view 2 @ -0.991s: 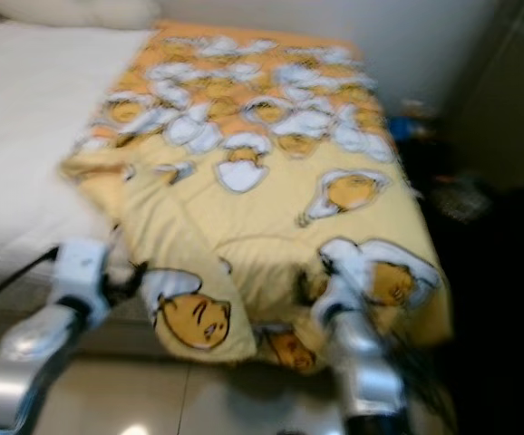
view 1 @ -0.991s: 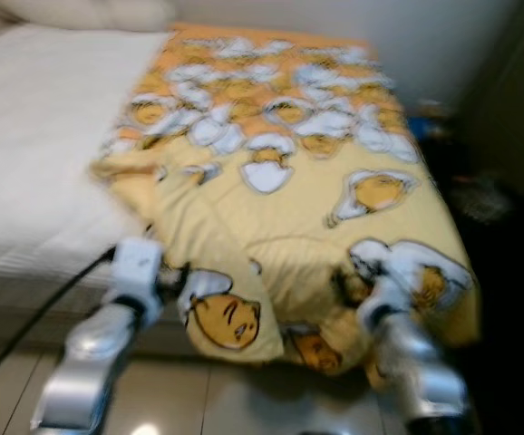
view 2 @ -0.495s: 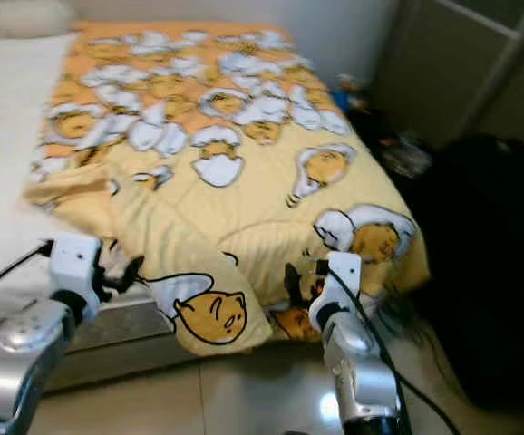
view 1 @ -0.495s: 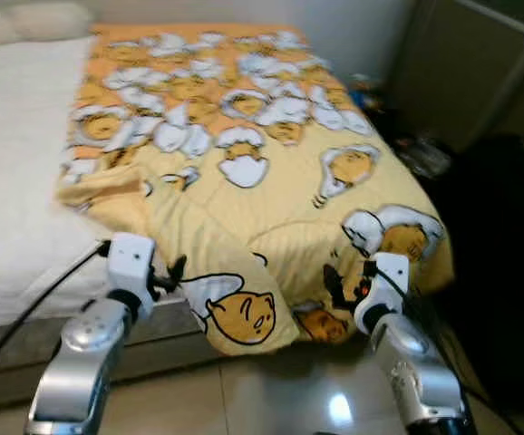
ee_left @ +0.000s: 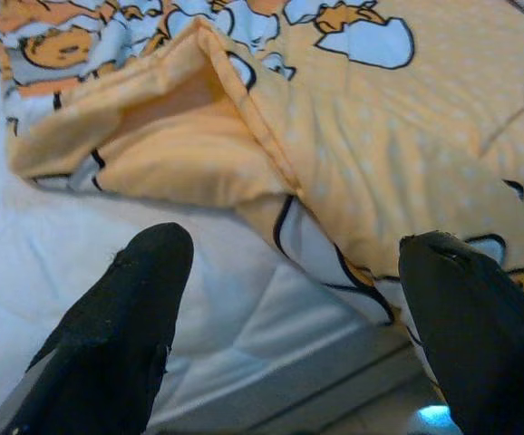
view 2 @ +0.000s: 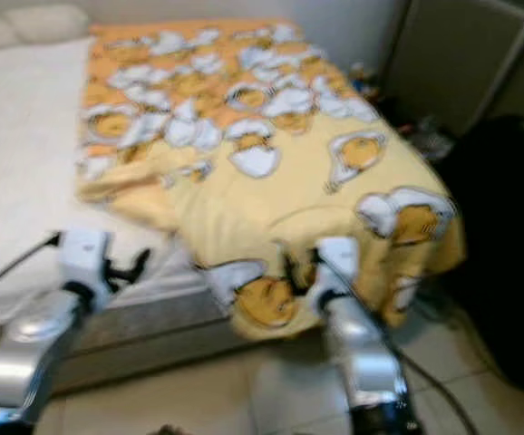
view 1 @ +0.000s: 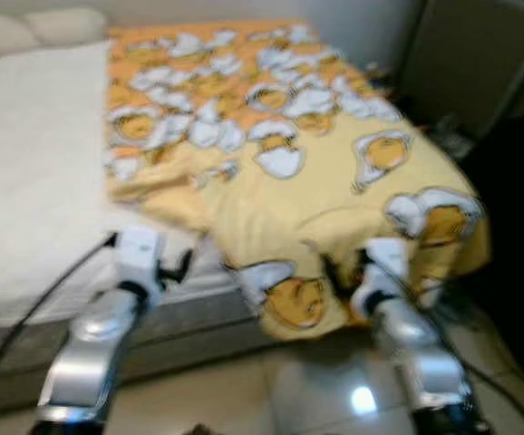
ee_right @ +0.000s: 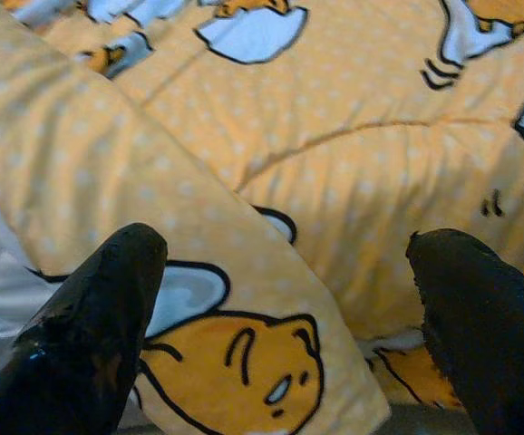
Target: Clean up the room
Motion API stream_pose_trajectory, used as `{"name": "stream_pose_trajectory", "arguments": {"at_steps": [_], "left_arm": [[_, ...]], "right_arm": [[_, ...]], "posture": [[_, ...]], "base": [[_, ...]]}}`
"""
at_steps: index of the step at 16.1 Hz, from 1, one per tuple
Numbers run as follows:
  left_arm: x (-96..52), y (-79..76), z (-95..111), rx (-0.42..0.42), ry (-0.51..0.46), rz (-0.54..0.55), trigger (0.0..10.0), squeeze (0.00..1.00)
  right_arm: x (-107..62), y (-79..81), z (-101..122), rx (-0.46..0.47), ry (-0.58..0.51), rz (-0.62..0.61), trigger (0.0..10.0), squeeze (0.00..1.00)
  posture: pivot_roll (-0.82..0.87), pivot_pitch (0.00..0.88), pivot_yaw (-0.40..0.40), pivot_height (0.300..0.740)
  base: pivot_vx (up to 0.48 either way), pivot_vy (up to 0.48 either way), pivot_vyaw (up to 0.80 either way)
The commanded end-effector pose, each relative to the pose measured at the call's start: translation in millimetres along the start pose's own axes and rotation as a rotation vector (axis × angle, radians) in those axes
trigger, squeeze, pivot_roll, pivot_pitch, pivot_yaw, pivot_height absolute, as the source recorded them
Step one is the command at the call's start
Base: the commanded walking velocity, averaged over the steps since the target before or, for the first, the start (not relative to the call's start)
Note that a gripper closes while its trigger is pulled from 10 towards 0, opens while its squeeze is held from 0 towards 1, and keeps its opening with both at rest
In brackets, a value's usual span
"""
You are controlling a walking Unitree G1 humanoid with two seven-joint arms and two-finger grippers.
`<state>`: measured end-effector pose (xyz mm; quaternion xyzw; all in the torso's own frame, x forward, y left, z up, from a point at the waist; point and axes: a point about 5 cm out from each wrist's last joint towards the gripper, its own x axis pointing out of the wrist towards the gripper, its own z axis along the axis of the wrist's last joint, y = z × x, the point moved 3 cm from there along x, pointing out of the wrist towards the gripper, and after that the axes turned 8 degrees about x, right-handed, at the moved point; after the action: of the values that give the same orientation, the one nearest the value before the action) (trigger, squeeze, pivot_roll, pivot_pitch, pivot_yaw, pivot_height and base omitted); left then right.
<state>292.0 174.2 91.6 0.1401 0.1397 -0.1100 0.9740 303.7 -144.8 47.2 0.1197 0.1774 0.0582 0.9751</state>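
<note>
Left eye view is showing a soft, quilted yellow blanket [view 1: 334,181] with cartoon egg prints, lying rumpled over a white mattress [view 1: 35,181]. The left gripper [ee_left: 289,317] is hovering spread wide, holding nothing, with the blanket's folded edge just beyond its fingertips. The right gripper [ee_right: 280,308] is gaping wide too, empty, the blanket's hanging corner directly ahead.

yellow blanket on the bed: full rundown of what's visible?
The yellow blanket is a soft quilted cover printed with white-and-orange cartoon egg figures. It lies rumpled over the right part of the bed, on the white mattress, its left edge folded back and its foot end hanging over the bed's end toward the tiled floor. Both open grippers sit just short of it.
</note>
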Motion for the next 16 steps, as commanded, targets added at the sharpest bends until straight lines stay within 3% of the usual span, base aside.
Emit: {"name": "stream_pose_trajectory", "arguments": {"at_steps": [1, 2, 8, 10, 16], "left_arm": [[0.7, 5.2, 0.2, 0.009, 0.004, 0.013, 10.0, 0.18], [0.9, 6.0, 1.3, 0.002, -0.002, 0.013, 10.0, 0.18], [4.1, -2.0, 10.1, -0.02, -0.062, 0.038, 10.0, 0.18], [4.6, -3.3, 9.6, -0.082, -0.062, 0.034, 10.0, 0.19], [6.3, 0.2, 10.1, -0.073, -0.061, 0.041, 10.0, 0.2]], "right_arm": [[1.1, 4.4, -0.9, 0.009, 0.001, 0.025, 10.0, 0.2], [0.1, 9.3, -1.4, -0.002, 0.002, 0.048, 10.0, 0.0], [1.9, 16.1, 3.0, -0.019, -0.005, 0.083, 10.0, 0.0], [2.7, 20.7, 7.1, -0.05, -0.011, 0.104, 10.0, 0.0], [5.1, 21.8, 14.5, -0.078, -0.019, 0.118, 10.0, 0.0]], "posture": [[-0.04, 0.0, -0.01, 0.74], [-0.06, 0.0, -0.002, 0.74], [-0.06, 0.0, 0.002, 0.74], [-0.07, 0.0, 0.004, 0.74], [-0.06, 0.0, -0.004, 0.74]], "base": [[0.0, 0.368, 0.0], [0.0, 0.364, 0.0], [0.0, 0.0, 0.0], [0.0, 0.0, 0.0], [0.0, 0.0, 0.0]]}}
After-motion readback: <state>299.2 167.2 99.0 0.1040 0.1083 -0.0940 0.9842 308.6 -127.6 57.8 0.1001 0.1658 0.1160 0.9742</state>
